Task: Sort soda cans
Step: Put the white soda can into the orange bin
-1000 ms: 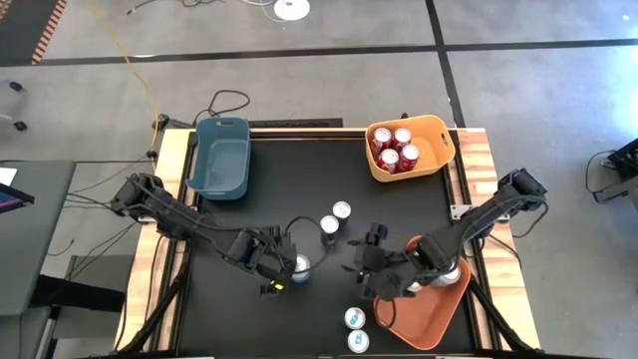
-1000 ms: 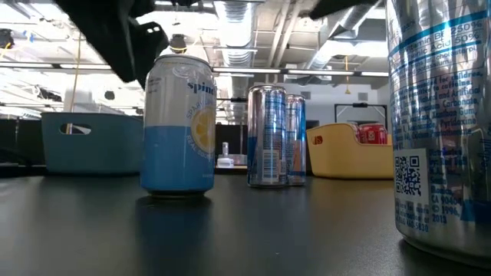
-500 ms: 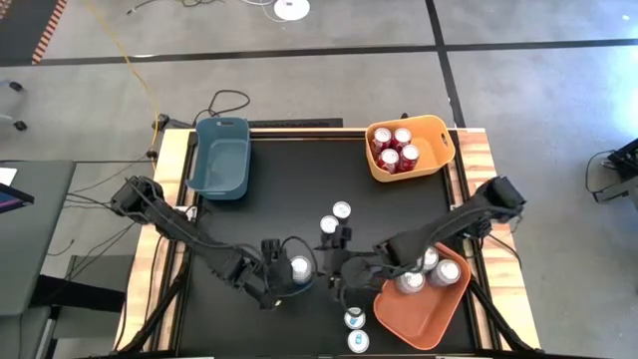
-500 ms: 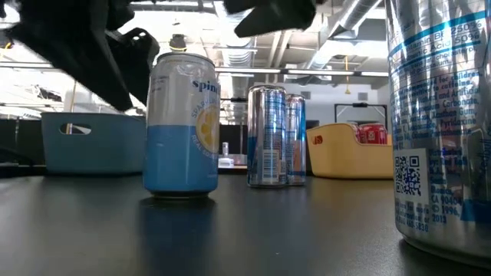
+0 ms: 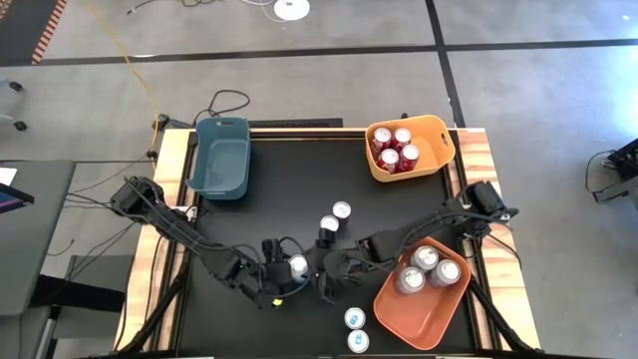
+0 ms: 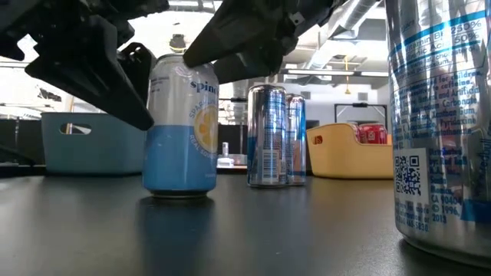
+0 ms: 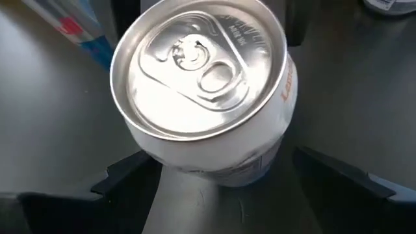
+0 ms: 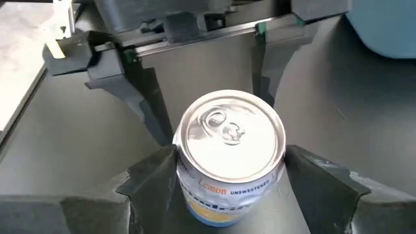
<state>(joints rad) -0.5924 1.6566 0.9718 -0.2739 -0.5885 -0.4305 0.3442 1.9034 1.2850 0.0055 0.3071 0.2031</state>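
Upright between both arms' open, unclenched jaws, a silver-topped can [image 6: 181, 126], white over blue, lemon-printed.

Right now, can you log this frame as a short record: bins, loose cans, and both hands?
yellow bin: four red cans
orange bin: three silver cans
blue bin: no cans visible
blue-and-white can: upright, between both hands
left hand: open around that can
right hand: open, fingers either side of it
other loose cans: two mid-table, two at near edge
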